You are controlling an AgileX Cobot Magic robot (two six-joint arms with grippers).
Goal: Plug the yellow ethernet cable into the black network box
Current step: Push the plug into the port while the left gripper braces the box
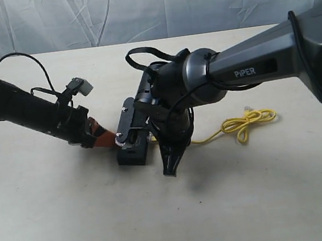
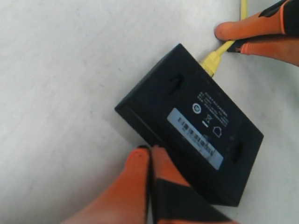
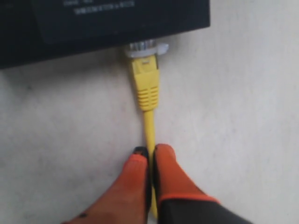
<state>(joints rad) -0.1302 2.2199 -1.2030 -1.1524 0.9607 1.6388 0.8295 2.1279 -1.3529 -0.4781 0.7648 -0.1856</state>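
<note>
– Right end effector [image 1: 170,168]: what is it doing?
– It is clenched on the yellow ethernet cable [image 3: 149,128]. In the right wrist view its orange fingertips [image 3: 135,172] meet with the cord running between them, just behind the plug.
– And the arm carrying it?
– The right arm [image 1: 248,64] comes in from the right edge over the desk [image 1: 74,227]. It bends at the wrist and tips the end effector down, just beside the black network box [image 1: 136,154].
– The other side?
– The left arm [image 1: 16,104] lies low and slanted from the left edge, reaching toward the box's left side. The left end effector [image 2: 150,151] is clenched on nothing, its fingers pressed together and their tips against the box's edge.
– Where is the box?
– Flat on the desk in mid-scene, between the two end effectors, with its white label [image 2: 196,137] facing up.
– The cable?
– From the box it trails right across the desk to a loose, knot-like coil [image 1: 247,122], well apart from the box.
– The plug?
– Its yellow boot [image 3: 145,86] stands a little off the box's side, and the clear tip sits in the port.
</note>
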